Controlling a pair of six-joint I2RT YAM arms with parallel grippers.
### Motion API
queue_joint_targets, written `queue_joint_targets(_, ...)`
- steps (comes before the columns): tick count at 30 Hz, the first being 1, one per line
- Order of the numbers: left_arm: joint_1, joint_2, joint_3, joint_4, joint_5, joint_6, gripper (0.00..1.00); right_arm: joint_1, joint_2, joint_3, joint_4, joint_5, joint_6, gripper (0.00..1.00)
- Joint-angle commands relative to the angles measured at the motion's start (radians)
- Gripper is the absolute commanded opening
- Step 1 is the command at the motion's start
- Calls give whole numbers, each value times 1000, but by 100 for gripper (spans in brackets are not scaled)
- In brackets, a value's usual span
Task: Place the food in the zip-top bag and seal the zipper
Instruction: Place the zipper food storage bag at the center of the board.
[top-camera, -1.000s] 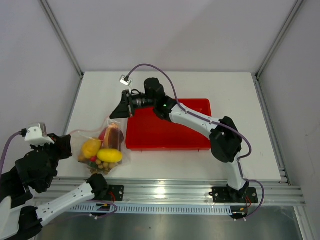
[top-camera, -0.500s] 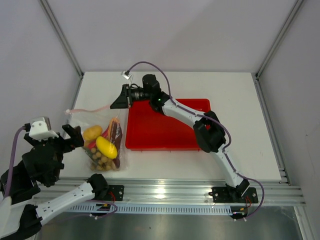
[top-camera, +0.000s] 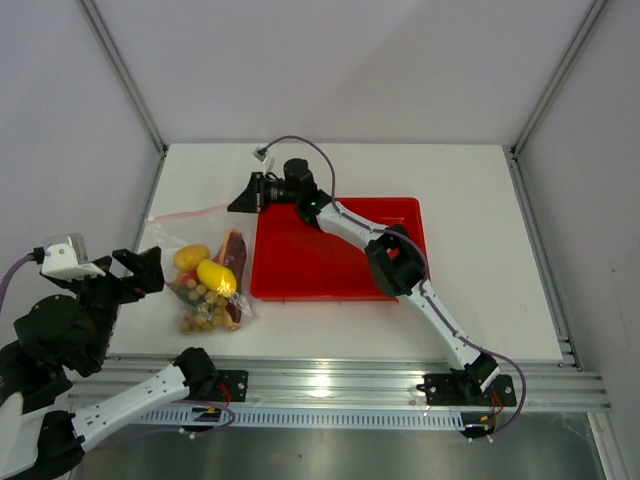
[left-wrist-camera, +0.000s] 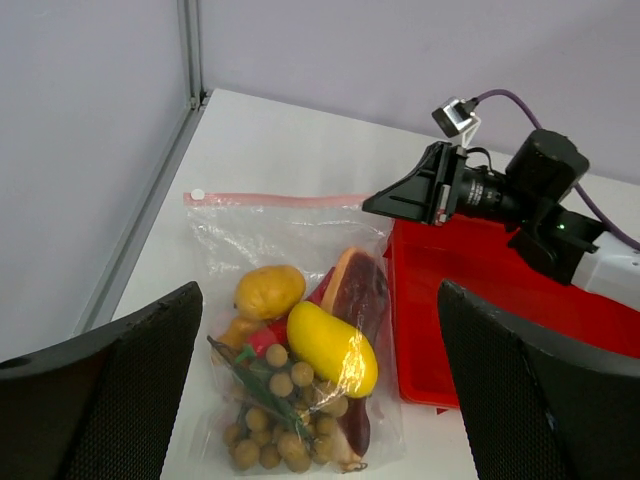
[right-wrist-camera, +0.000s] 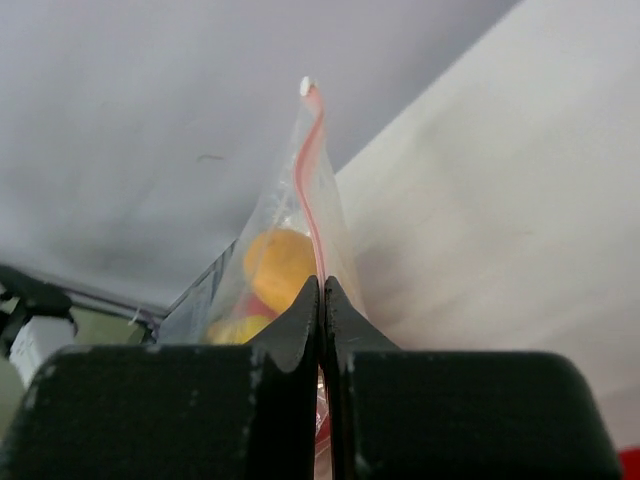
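**Right fingers** (right-wrist-camera: 312, 318) are pressed fully together on the zipper (right-wrist-camera: 312, 170). They pinch the pink strip at the end nearest the red tray (top-camera: 330, 265), and the strip runs away from them to a small white tab at its far end.

**Left fingers** (top-camera: 140, 268) are spread wide and hold nothing. They are poised near the bag's near-left side and do not touch it.

**Zip-top bag** (left-wrist-camera: 285, 235) is held up by the right fingers just left of the tray, with its mouth toward the far edge. The food is bunched in its lower half:
- two yellow fruits (left-wrist-camera: 333, 348)
- a bunch of tan round fruits (left-wrist-camera: 268, 435) with green leaves
- a red-brown piece (left-wrist-camera: 360, 290)
- something orange-red beneath these

The film is clear and thin, and it wrinkles over the load.

**Handling (judged).** The film is soft and slick, so it will buckle rather than push. The contents add modest weight that anchors the bottom. The zipper strip is the stiffest part, so that is the best place to take hold, with one end pinned while the seal is run along it. Whether the strip is closed along its whole length cannot be told.
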Motion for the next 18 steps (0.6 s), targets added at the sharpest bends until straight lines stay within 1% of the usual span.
queue_joint_targets(1, -3, -8, -19, 27, 54, -5, 99, -7, 20, 61, -31, 120, -37, 0)
queue_joint_targets(4, -2, -16, -38, 45, 86, -2, 99, -13, 29, 60, -85, 194, -64, 1)
queue_joint_targets(6, -3, -16, -45, 48, 98, 0, 100, -16, 37, 60, -86, 203, -51, 9)
queue_joint_targets(7, -2, -14, -47, 47, 105, -2, 100, -20, 43, 61, -86, 208, -48, 15)
queue_joint_targets(8, -3, -13, -49, 45, 108, -3, 99, -21, 44, 67, -94, 218, -47, 29)
queue_joint_targets(10, -2, -10, -53, 50, 131, -5, 99, -23, 49, 81, -115, 232, -51, 45)
queue_joint_targets(11, -3, -7, -56, 54, 141, 1, 100, -24, 60, 115, -134, 247, -54, 61)
queue_joint_targets(12, -3, -2, -55, 51, 154, -1, 100, -26, 64, 135, -148, 251, -56, 66)
queue_joint_targets(13, -3, 10, -52, 45, 173, -6, 99, -27, 67, 152, -168, 251, -57, 78)
queue_joint_targets(16, -3, 27, -46, 16, 207, -43, 100, -38, 48, 183, -214, 286, -73, 93)
queue_joint_targets(18, -2, 27, -50, 4, 235, -86, 99, -47, -11, 176, -252, 336, -91, 98)
